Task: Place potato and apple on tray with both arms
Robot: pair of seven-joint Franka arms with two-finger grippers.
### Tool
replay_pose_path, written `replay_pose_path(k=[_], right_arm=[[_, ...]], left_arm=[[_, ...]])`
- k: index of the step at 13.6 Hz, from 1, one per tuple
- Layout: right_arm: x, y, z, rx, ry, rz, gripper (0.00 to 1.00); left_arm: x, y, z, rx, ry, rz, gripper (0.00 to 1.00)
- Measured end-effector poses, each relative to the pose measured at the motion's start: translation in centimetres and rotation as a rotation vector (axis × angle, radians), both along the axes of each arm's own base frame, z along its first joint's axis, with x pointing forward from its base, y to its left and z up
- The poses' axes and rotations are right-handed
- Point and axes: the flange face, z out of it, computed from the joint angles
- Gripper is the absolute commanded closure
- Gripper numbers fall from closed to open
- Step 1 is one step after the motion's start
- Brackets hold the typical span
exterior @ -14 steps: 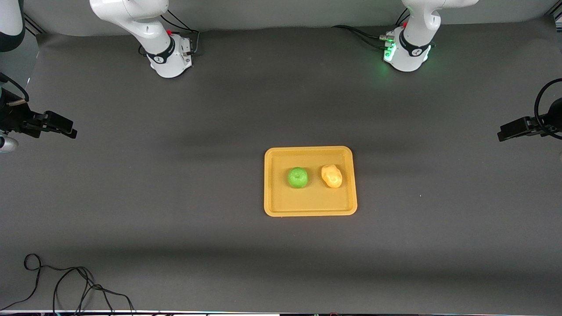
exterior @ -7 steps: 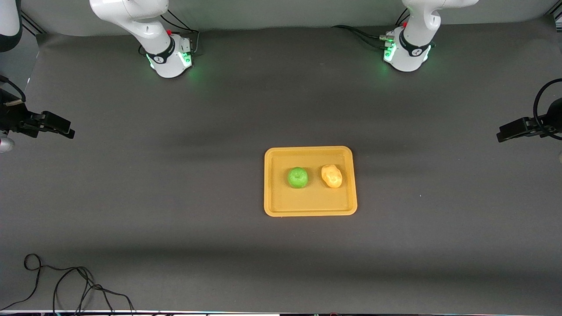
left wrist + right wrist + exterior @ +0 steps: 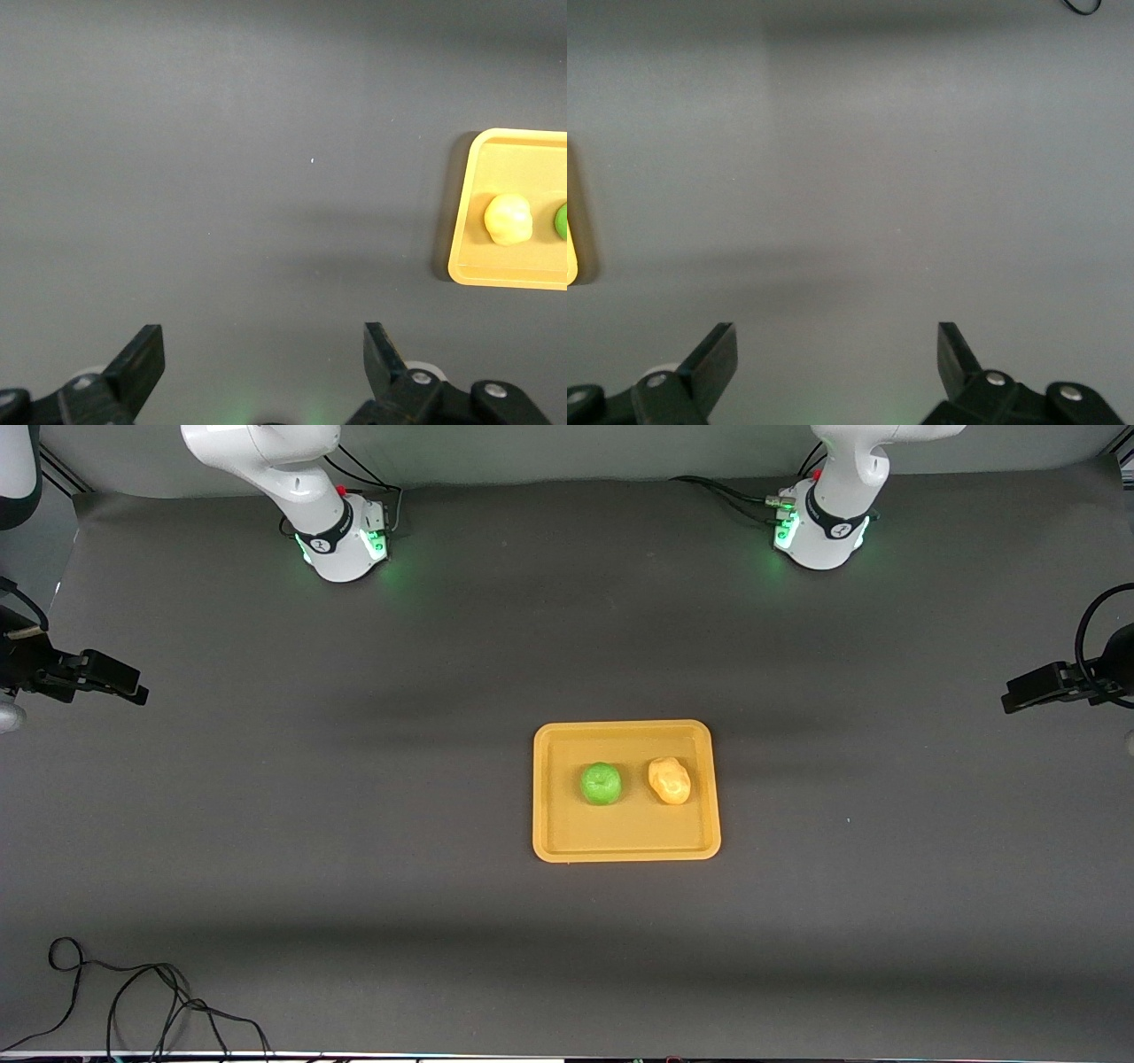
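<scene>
We are finding the round green apple and lumpy yellow potato resting on the flat orange plastic tray. Our left gripper and right gripper are hanging empty, fingers spread, over bare table at each end; we judge nothing more is needed.

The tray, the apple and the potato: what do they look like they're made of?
The tray looks like moulded plastic: uniform orange-yellow, rounded corners, low smooth rim. The apple has an even bright green skin with a slight sheen, so possibly a plastic replica. The potato is knobbly, matte yellow-tan; real or fake is unclear.
</scene>
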Motion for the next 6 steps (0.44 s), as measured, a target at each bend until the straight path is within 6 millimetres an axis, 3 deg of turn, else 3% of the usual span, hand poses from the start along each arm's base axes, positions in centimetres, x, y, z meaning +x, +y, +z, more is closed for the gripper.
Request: replay_pose_path(k=[6], right_arm=[[0.0,0.0,0.02,0.0,0.0,0.0,0.0]], left_arm=[[0.0,-0.12,0.0,0.0,0.0,-0.002,0.01]])
